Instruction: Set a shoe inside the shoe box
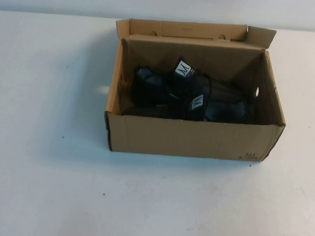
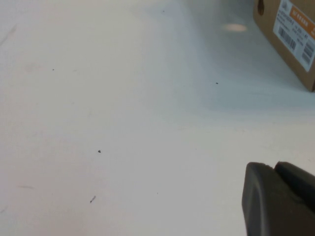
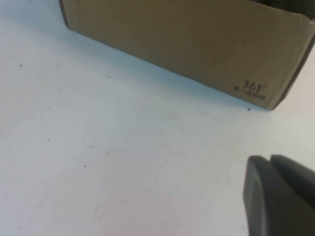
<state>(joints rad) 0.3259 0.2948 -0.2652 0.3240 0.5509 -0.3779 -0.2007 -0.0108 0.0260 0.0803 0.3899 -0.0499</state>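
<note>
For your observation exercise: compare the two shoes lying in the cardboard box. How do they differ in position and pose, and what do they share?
1. The farther shoe lies toward the shoe box's back; the nearer shoe lies by its front wall.
2. The farther shoe's tag sits left of the nearer shoe's.

Shared: both black, with white logo tags, inside the box.

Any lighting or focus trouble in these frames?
High view: the shoe box interior is deeply shadowed, so the black shoes merge. Left wrist view: a glare patch on the table, left gripper blurred. Right wrist view: right gripper blurred, box print soft.
</note>
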